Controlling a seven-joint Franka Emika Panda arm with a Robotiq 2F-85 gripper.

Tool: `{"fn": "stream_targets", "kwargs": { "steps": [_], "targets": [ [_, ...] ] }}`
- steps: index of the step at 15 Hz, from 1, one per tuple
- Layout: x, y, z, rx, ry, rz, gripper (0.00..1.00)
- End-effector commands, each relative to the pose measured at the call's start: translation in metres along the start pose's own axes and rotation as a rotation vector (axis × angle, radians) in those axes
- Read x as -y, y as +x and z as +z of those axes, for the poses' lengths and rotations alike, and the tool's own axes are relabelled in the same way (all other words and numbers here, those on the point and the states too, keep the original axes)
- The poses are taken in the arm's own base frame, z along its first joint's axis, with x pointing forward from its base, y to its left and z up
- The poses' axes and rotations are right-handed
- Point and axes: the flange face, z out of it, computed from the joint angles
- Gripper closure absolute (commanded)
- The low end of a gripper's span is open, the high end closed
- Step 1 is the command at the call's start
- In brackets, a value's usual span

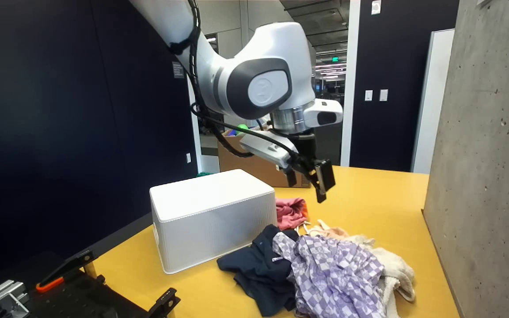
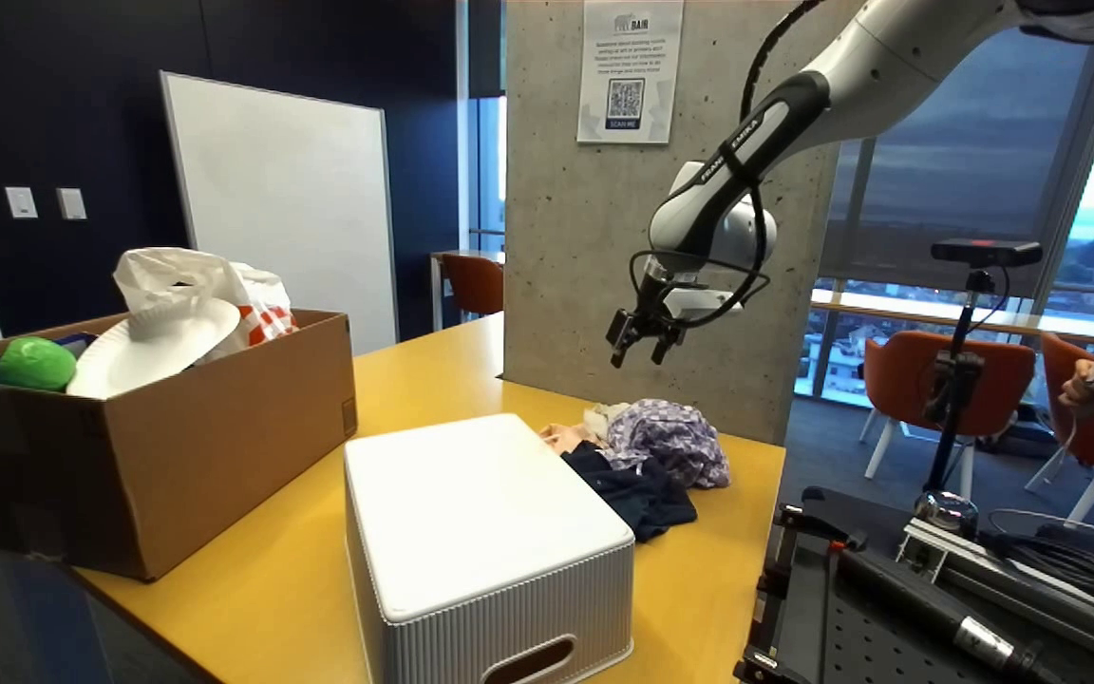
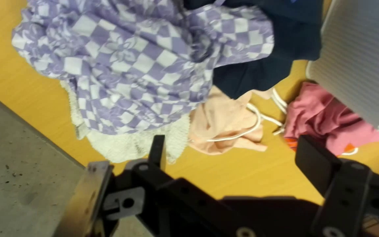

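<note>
My black gripper (image 3: 231,141) stands wide open above the yellow table, with nothing between its fingers. In both exterior views the gripper (image 1: 306,191) (image 2: 637,361) hangs apart from the clothes. Below it, a purple-and-white checkered garment (image 3: 137,65) lies crumpled over a cream fleecy cloth (image 3: 120,146) and partly over a navy garment (image 3: 258,72). A peach garment (image 3: 225,121) with a white cord pokes out beside them. Nearer the box rests a pink garment (image 3: 321,112) with orange at its edge, partly hidden by a finger in the wrist view.
An upside-down white ribbed box (image 1: 212,221) stands next to the clothes. A cardboard box (image 2: 234,446) holding a plate, a bag and a green ball is on the table too. A concrete pillar (image 1: 484,168) rises close beside the pile. A black perforated platform (image 2: 898,617) adjoins the table.
</note>
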Motion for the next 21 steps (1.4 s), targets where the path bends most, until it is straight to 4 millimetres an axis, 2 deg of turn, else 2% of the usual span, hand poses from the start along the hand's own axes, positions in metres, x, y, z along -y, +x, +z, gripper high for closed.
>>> {"fn": "stream_targets", "kwargs": {
  "steps": [1,3,6,10,12,21],
  "targets": [
    [0.037,-0.024,-0.017,0.048,0.055,-0.040,0.00],
    [0.051,-0.034,-0.019,0.070,0.070,-0.043,0.00],
    [0.057,-0.051,-0.019,0.122,0.088,-0.023,0.00],
    [0.055,-0.070,0.007,0.211,0.105,0.001,0.00],
    [0.054,-0.074,0.027,0.230,0.097,-0.005,0.00],
    [0.063,-0.080,0.146,0.336,0.025,-0.033,0.00]
  ]
}}
